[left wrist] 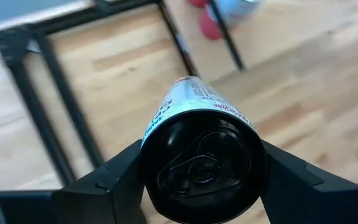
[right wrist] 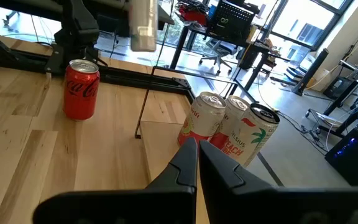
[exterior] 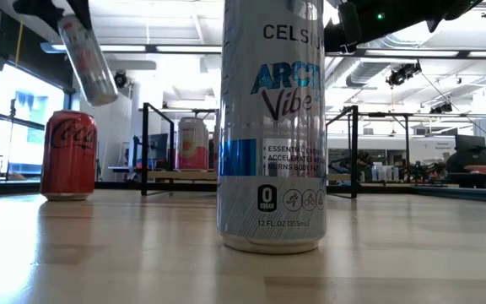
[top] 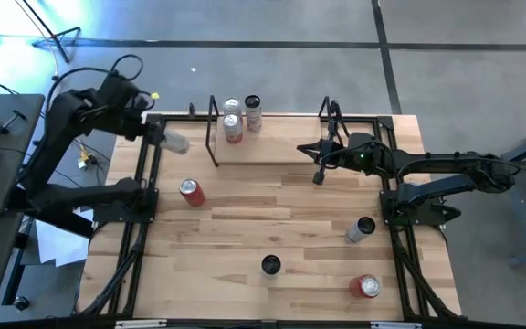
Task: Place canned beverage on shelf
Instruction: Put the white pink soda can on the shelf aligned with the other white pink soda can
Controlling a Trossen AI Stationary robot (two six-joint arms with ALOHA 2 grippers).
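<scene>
The tabletop [top: 272, 196] carries the shelf [top: 268, 151] at its far edge, a low light-wood platform between black uprights. Three cans [top: 241, 117] already stand together at the shelf's left end; the rest of the plank is bare.

The step in hand is the carry. The left gripper [top: 164, 137] is clamped around a slim silver can [top: 177, 142], held tilted in the air just left of the shelf's left upright. Next, I judge, the can must be swung right past that upright, brought upright, and lowered onto free plank without knocking the three cans.

The right gripper [top: 319, 176], fingers pressed together and empty, waits at the shelf's right end.

Four more cans stand loose on the tabletop: a red cola can [top: 191, 191] at left, a tall can [top: 270, 265] near the front, another [top: 361, 228] at right, a red one [top: 366, 287] at near right.
</scene>
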